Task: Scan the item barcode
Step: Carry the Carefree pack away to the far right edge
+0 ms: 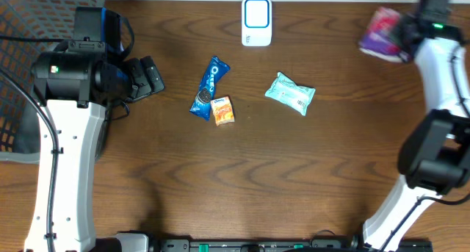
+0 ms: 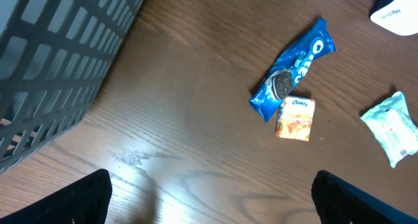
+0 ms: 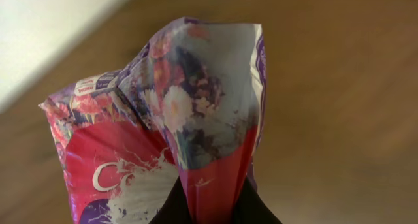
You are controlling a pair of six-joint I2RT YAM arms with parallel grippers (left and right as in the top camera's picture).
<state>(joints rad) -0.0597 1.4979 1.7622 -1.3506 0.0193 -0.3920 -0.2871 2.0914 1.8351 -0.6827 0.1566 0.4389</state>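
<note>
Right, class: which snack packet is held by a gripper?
The purple flowered plastic packet, pinched by the right gripper; the blue cookie wrapper, small orange sachet and pale green packet lie on the table.

Even bright light; glare on table (image 2: 140, 160); right-wrist background blurred.

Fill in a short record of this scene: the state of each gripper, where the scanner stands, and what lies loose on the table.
left gripper: open, empty, beside the dark basket
right gripper: shut on the purple floral packet, at the far right corner
scanner: white, at the middle of the far edge of the table
loose items: Oreo pack touching a small orange packet; pale teal packet apart, to their right
</note>
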